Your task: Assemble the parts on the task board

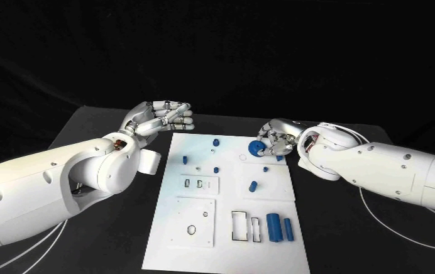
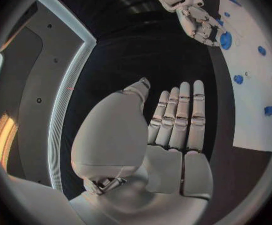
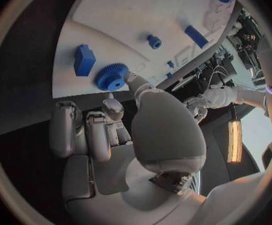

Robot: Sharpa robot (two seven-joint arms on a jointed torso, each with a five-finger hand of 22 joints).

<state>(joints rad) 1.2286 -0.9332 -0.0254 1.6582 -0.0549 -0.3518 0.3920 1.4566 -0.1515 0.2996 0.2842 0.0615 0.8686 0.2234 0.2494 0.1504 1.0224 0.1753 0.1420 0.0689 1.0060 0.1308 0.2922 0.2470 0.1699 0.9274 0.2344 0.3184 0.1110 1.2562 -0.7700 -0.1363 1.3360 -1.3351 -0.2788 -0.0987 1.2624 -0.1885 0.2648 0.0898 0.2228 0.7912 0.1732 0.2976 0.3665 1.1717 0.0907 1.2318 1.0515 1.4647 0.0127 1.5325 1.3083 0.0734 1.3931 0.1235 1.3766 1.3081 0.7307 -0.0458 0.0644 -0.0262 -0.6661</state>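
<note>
Left hand [image 1: 161,118] raised, fingers straight and together, holding nothing. Right hand [image 1: 276,141] lowered, fingers curled, fingertips at a gear [image 1: 259,148].

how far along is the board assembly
Early. Several small blue pegs already stand on the task board. The right hand is at the blue gear now. Two blue blocks lie loose beside their slots; the left hand holds nothing.
</note>
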